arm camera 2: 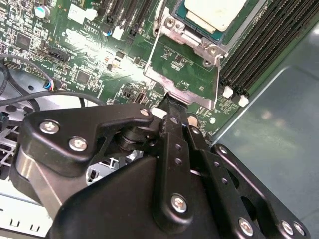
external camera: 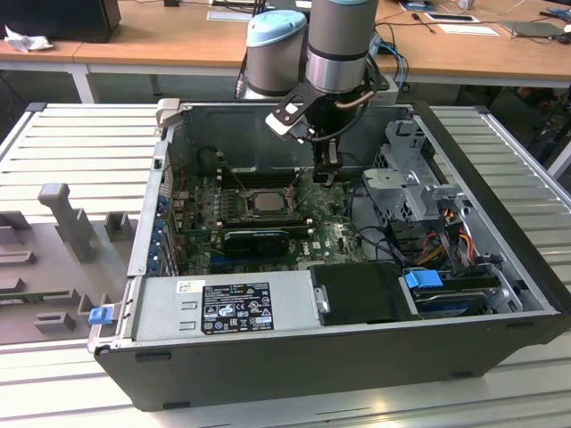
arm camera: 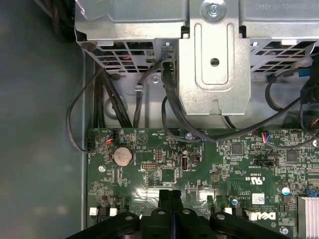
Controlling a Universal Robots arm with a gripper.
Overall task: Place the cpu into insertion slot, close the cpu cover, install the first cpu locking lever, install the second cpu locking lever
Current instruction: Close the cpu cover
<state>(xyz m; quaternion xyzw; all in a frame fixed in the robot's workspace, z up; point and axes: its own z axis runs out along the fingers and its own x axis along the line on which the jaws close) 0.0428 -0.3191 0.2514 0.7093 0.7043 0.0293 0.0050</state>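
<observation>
The cpu (external camera: 265, 201), with its pale metal top, lies in the insertion slot (external camera: 244, 204) in the middle of the motherboard; the second wrist view shows the cpu (arm camera 2: 214, 12) too. The silver cpu cover (arm camera 2: 182, 85) looks swung up off the slot on its screwed hinge edge, with green board showing through its cut-out. My gripper (arm camera 2: 169, 105) is shut with nothing between its fingers, and its tip is at the cover's free edge. In the exterior view the gripper (external camera: 326, 174) hangs just to the right of the slot. The first wrist view shows the gripper (arm camera: 170, 195) low over the board.
Long black memory slots (arm camera 2: 259, 50) run beside the socket. A metal drive cage (arm camera: 214, 59) with black cables (arm camera: 169, 104) stands past the board's edge. A black finned heatsink (external camera: 254, 239) and the power supply (external camera: 223, 308) lie nearer the case front. The grey case wall (arm camera 2: 279, 129) is close.
</observation>
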